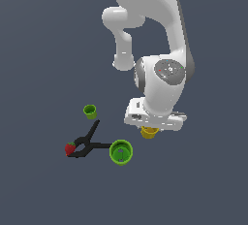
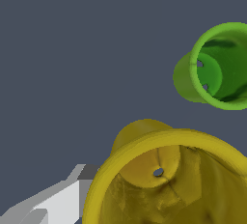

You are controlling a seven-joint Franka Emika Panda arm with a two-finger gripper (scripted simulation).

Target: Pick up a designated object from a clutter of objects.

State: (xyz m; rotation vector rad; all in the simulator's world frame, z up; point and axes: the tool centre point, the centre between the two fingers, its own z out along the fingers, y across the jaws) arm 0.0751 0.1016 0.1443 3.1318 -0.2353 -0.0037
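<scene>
Shows only one pale grey finger (image 2: pixel 55 204) in the wrist view, just outside the wall of the yellow cup (image 2: pixel 166 179) and seemingly against its rim; hides the other finger entirely. Cannot tell, therefore, whether the gripper (image 1: pixel 152 126) stands apart around the cup or is already pressed onto its wall. Places the gripper straight over the yellow cup (image 1: pixel 149 132) in the exterior view, with much of the cup showing beneath the white hand. Looks down into the cup's mouth from close range in the wrist view, so close that the rim runs out of the picture. Cannot tell either whether the cup rests on the dark grey floor (image 1: pixel 43 49) or hangs a little above it. Leaves the rest of the clutter apart from the yellow cup: bright green cup (image 1: pixel 121 152) near it, toward the exterior view's left and lower; black clamp (image 1: pixel 87 144) beyond that on the same side; red strawberry (image 1: pixel 70 148) at the clamp's far end from the yellow cup; small olive-green cup (image 1: pixel 90 111) well apart, again toward the exterior view's left. Judging by this: right object singled out, approach and descent done, neighbours clear of the gripper. Still to be confirmed or done: a firm squeeze on the cup wall, then a clean lift away from the clutter.
</scene>
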